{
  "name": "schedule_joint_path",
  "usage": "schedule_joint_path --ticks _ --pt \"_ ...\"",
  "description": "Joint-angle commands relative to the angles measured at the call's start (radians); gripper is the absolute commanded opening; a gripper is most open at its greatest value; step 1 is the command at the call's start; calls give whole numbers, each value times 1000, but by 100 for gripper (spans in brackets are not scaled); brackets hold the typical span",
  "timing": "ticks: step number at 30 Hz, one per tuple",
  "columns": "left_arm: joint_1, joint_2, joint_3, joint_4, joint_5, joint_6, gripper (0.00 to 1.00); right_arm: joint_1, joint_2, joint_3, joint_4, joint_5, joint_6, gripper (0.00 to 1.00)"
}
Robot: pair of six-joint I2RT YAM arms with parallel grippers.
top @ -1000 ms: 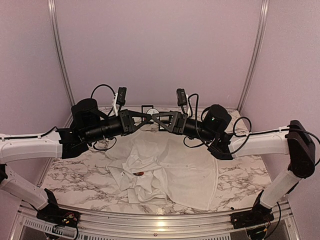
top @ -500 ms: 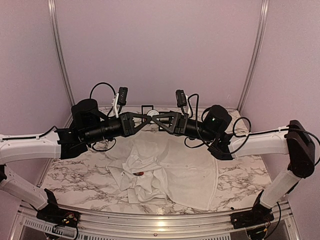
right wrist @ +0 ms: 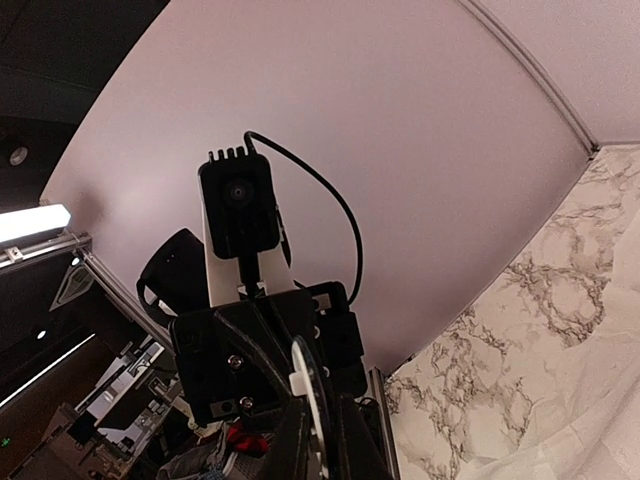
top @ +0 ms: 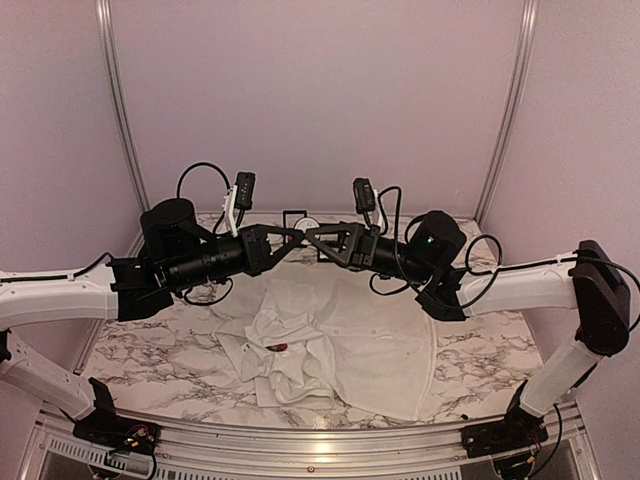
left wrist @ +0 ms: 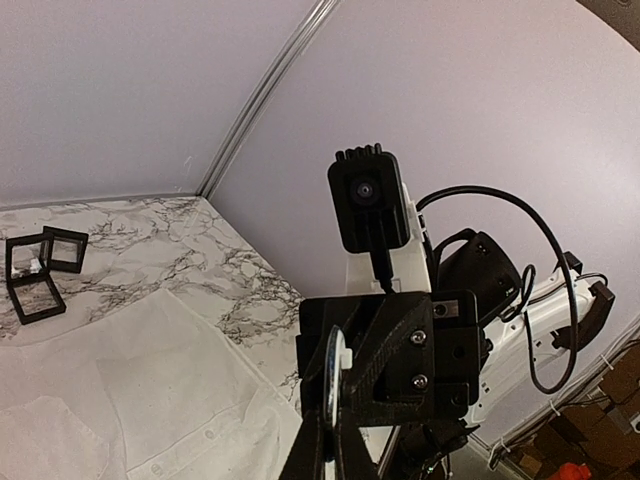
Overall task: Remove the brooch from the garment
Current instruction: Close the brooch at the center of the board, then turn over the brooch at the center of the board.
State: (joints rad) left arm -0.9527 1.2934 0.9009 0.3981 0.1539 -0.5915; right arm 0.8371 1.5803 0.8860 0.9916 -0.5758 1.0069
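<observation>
— Above the middle of the worktop (top: 150,350), what's there?
— From overhead, the left gripper (top: 298,237) and right gripper (top: 313,237) meet tip to tip at a pale disc (top: 308,224). The white shirt (top: 370,340) lies crumpled below, toward the near edge, a small red-brown thing (top: 281,347) on its folds.
— Left wrist view?
— Fingers together, pinching the disc edge-on.
— Right wrist?
— Likewise clamped on it. Whether it's the brooch, I can't tell.

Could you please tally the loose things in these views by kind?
White shirt: 1
Small reddish-brown item on the shirt: 1
Black square frames: 3
Thin pale disc held by left gripper and right gripper: 1
Total: 6
</observation>
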Motion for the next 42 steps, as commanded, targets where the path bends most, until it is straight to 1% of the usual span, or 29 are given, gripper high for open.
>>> schedule_joint_path --ticks 1,9,14,18,21,24,26,30,34,37,39,42 --pt "-35 -18 8 25 -9 -12 0 -1 16 1 13 35 24 8" --pt "-47 -19 -14 53 -61 -54 0 -1 12 5 10 49 6 10" --pt "-47 -36 -14 11 -97 -39 0 -1 -17 19 -43 57 -39 16" --pt "-46 -46 -16 -17 -116 -30 0 -1 -47 24 -84 70 -72 25" --pt "-42 -54 -14 -43 -128 -18 0 -1 -68 21 -108 74 -92 29" --pt "-32 -59 -6 -81 -135 10 0 -1 -92 12 -130 77 -104 35" --pt "-19 -65 -4 -98 -125 40 0 -1 -109 11 -162 84 -117 36" --pt "-6 -75 20 -172 -116 192 0 -2 -145 15 -224 94 -138 39" --pt "-6 -85 47 -237 -116 396 0 -4 -161 63 -333 100 -148 39" --pt "-8 -97 64 -267 -146 547 0 -6 -162 95 -381 85 -137 39" --pt "-12 -101 76 -286 -198 663 0 -12 -173 102 -401 86 -125 38" --pt "-25 -106 90 -303 -268 840 0 -29 -184 130 -479 82 -117 38"
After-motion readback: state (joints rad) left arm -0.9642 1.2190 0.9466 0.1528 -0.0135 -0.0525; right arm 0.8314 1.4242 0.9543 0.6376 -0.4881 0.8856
